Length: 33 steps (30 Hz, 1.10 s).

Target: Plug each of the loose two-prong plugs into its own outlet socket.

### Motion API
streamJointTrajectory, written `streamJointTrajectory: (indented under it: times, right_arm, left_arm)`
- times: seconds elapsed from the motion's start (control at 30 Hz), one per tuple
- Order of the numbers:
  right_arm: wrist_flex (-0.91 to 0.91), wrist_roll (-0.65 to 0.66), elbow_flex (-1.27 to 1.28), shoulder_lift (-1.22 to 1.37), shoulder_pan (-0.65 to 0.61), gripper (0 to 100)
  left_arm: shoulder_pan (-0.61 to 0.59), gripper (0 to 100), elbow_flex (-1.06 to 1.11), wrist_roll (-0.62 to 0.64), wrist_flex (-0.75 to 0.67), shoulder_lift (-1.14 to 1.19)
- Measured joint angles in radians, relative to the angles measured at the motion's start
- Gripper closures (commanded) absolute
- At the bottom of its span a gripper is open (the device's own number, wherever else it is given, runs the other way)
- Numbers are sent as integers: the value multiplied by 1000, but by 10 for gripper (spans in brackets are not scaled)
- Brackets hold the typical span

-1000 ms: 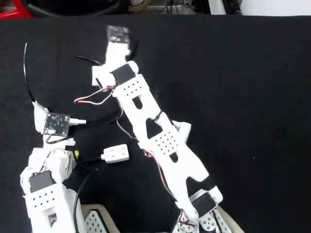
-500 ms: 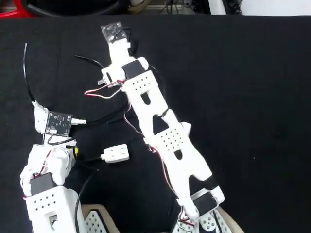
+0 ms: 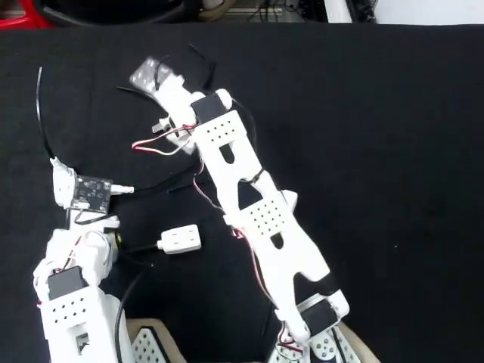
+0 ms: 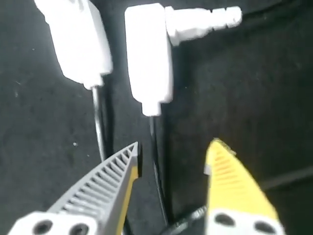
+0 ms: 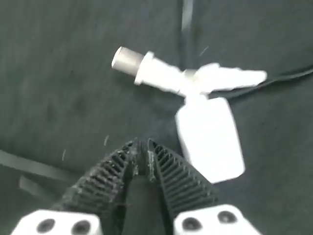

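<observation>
In the left wrist view, two white blocks lie side by side on the black cloth, each with a white plug (image 4: 200, 22) at its far end. Each trails a black cable toward my left gripper (image 4: 174, 147), which is open just short of them. In the right wrist view my right gripper (image 5: 141, 144) is shut with nothing in it. It hovers beside a white block (image 5: 210, 139) and a white plug with a round metal tip (image 5: 166, 76). From above, the right gripper (image 3: 145, 76) sits at the far left of the table.
A white outlet block (image 3: 181, 239) lies between the two arms, a black cable leading off its left side. Thin black cables (image 3: 41, 113) loop over the left part of the black table cloth (image 3: 378, 151). The right arm (image 3: 249, 204) crosses the middle diagonally.
The right arm's gripper has moved to the right and slightly nearer across the far part of the table. The left arm has barely shifted.
</observation>
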Motion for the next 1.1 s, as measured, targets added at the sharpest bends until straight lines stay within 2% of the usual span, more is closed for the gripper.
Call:
streamJointTrajectory:
  times: [0.13, 0.33, 0.43, 0.53, 0.6, 0.73, 1.0, 1.1]
  right_arm:
    - [95, 68, 0, -104, -12, 986]
    - [98, 40, 31, -368, 110, 986]
    - [98, 38, 169, -549, 129, 986]
    - [98, 58, 405, -776, 129, 986]
    - [98, 97, 601, -957, 129, 986]
    - [91, 157, 993, -1338, 166, 986]
    - [-66, 244, 1711, -2038, 446, 986]
    - [-138, 264, 1984, -2226, 525, 985]
  left_arm:
    - [14, 838, -44, 110, -69, -3]
    - [146, 809, -229, 453, -319, -21]
    - [226, 762, -313, 526, -413, 77]
    - [290, 759, -456, 548, -419, 279]
    - [327, 758, -592, 534, -399, 466]
    - [420, 757, -919, 445, -273, 878]
    - [483, 755, -1599, 514, -63, 1536]
    - [483, 710, -1803, 489, 41, 1709]
